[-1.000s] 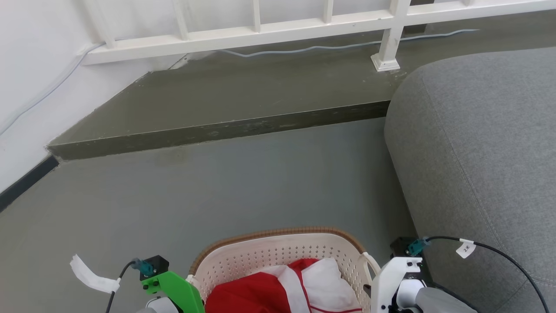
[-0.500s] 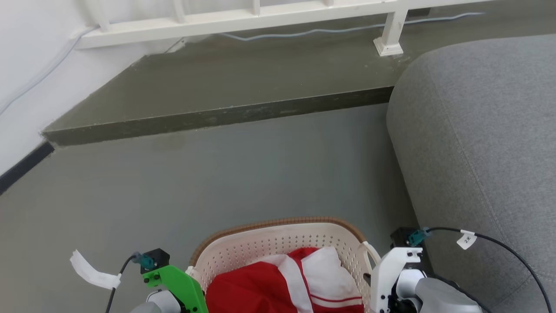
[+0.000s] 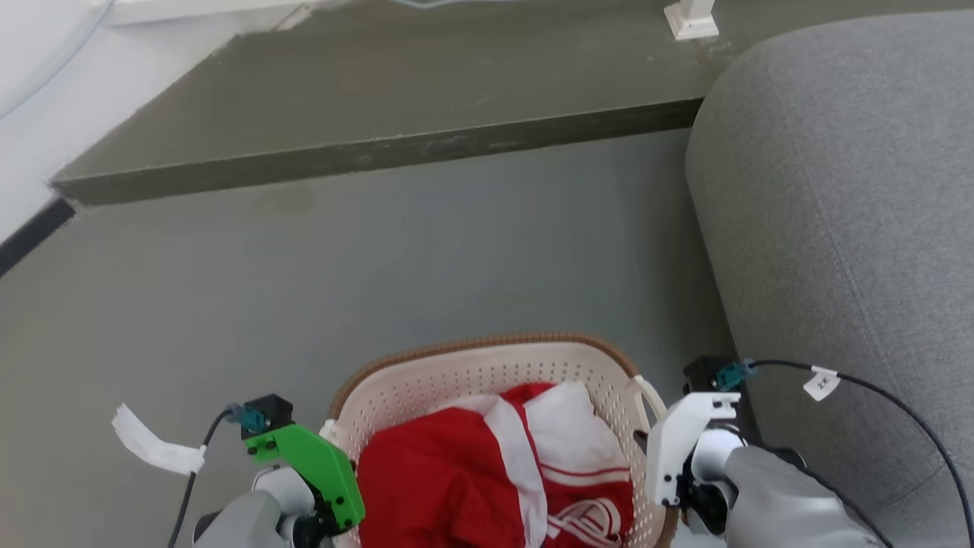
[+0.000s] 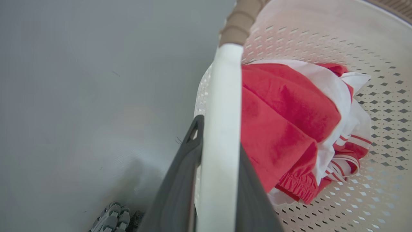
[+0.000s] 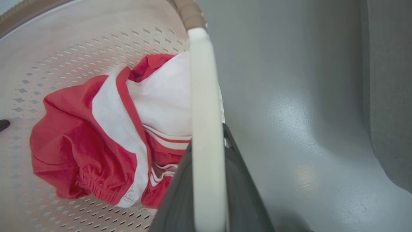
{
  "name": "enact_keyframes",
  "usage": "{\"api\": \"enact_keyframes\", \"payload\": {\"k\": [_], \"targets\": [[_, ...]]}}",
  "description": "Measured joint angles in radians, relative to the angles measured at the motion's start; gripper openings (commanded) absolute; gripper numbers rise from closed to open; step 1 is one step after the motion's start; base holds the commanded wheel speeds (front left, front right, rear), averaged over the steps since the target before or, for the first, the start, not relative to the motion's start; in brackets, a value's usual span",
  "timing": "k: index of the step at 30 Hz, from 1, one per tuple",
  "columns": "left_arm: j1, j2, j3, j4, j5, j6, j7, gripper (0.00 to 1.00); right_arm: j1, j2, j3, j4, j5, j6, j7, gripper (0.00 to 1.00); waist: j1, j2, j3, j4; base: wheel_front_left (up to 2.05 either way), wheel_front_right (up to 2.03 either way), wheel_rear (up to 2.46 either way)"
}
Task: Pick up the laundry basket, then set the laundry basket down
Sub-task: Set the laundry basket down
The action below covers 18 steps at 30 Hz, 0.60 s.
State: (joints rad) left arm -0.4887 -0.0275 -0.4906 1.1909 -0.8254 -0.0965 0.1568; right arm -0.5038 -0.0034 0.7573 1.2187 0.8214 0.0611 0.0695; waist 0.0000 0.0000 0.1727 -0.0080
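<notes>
Left gripper [image 4: 219,138] is clamped on the left handle [image 4: 223,96], one dark finger against the outer face of the white loop and the other against its inner face, with no gap on either side. On the other side, the right gripper [image 5: 207,138] pinches the right handle [image 5: 204,96] in the same way. Between them, low in the head view and close to the robot, sits the laundry basket [image 3: 472,380], on or just over the grey floor [image 3: 380,266] and just beside the grey sofa [image 3: 837,190]; whether its base touches the floor cannot be told. A crumpled red and white garment [image 3: 472,479] lies inside, filling only part of it. Thin perforated plastic with one piece of clothing should be light, so weight is unlikely to trouble the arms. The walls will probably flex a little and the smooth loops could slide or pivot between the fingers. The two handles look like the right places to hold, near the middle of each loop. The brown rim [image 3: 487,340] looks too thick to grip well. Both arms should probably travel level and together, since a lag on one side would tip the basket and let the cloth slump toward the low end.
</notes>
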Motion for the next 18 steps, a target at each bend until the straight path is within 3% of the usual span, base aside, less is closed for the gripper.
{"api": "enact_keyframes", "payload": {"k": [18], "targets": [[-0.152,0.016,0.001,-0.023,0.003,0.008,-0.087,0.0,-0.169,-0.011,0.0,-0.034,-0.001,-0.021,-0.058,0.0,0.0,0.0,0.194,-0.007,0.0,0.0,0.0]]}}
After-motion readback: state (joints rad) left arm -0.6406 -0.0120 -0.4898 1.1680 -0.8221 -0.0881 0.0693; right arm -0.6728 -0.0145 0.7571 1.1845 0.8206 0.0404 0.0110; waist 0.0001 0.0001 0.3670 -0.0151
